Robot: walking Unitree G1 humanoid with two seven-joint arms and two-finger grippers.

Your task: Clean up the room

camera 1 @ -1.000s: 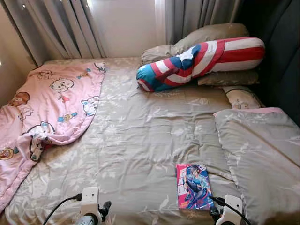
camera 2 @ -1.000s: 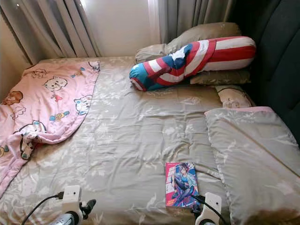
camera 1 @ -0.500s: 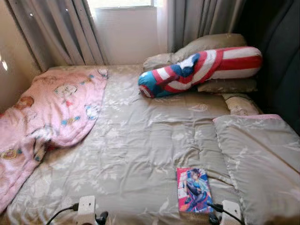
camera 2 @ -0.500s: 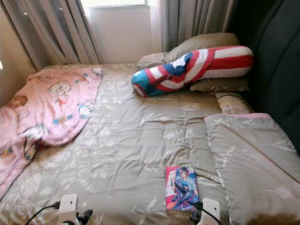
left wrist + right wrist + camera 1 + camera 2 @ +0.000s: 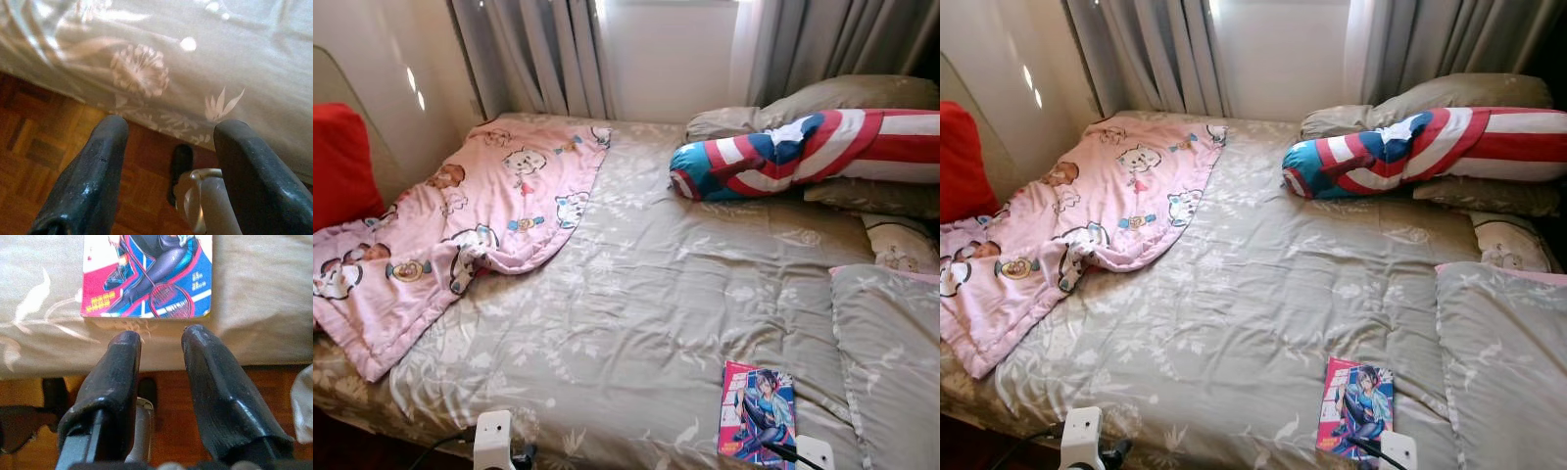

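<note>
A colourful comic book [image 5: 758, 424] lies flat on the grey floral duvet [image 5: 656, 294] near the bed's front edge, right of centre. My right gripper [image 5: 161, 338] hovers just short of the bed edge with the book [image 5: 149, 274] straight ahead; it is open and holds nothing. My left gripper [image 5: 171, 129] is open too, low beside the bed's draped side above the wooden floor [image 5: 29, 147]. A rumpled pink cartoon blanket [image 5: 460, 230] spreads over the bed's left side and hangs off its edge. A red, white and blue bolster [image 5: 803, 152] rests at the head.
Grey pillows [image 5: 891, 343] sit on the right of the bed, more behind the bolster. A red cushion [image 5: 337, 162] stands at the far left by the wall. Grey curtains [image 5: 538, 49] hang behind the bed. Both wrist mounts [image 5: 493, 441] show at the lower frame edge.
The camera has swung to the left, so the whole bed has shifted right in the picture and the red cushion has come into sight. Nothing on the bed has moved.
</note>
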